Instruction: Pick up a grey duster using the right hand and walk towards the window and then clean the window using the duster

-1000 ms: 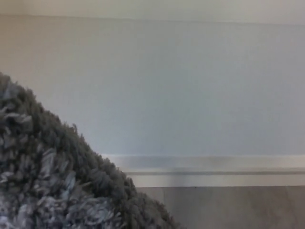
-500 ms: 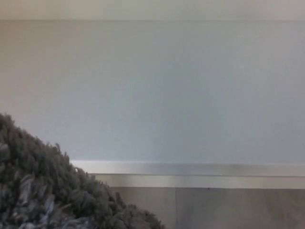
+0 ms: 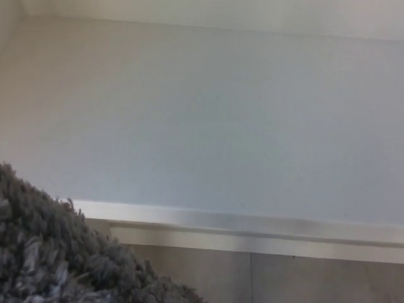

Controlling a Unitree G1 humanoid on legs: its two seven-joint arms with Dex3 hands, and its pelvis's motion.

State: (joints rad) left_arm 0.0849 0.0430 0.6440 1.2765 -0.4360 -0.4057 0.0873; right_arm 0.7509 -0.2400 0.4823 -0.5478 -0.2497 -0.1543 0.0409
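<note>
The fluffy grey duster fills the lower left corner of the head view, close to the camera. Behind it spreads a pale, plain surface that takes up most of the picture. The duster's shaggy head overlaps the surface's lower left part; I cannot tell whether it touches the surface. Neither of my hands shows, and whatever holds the duster is hidden below the picture's edge.
A white edge runs along the bottom of the surface, tilted slightly down to the right. Below it is a grey tiled floor. A lighter wall band crosses the top.
The duster has dropped lower and further left in the picture. The whole view has also tilted, so the white edge now slopes instead of lying level.
</note>
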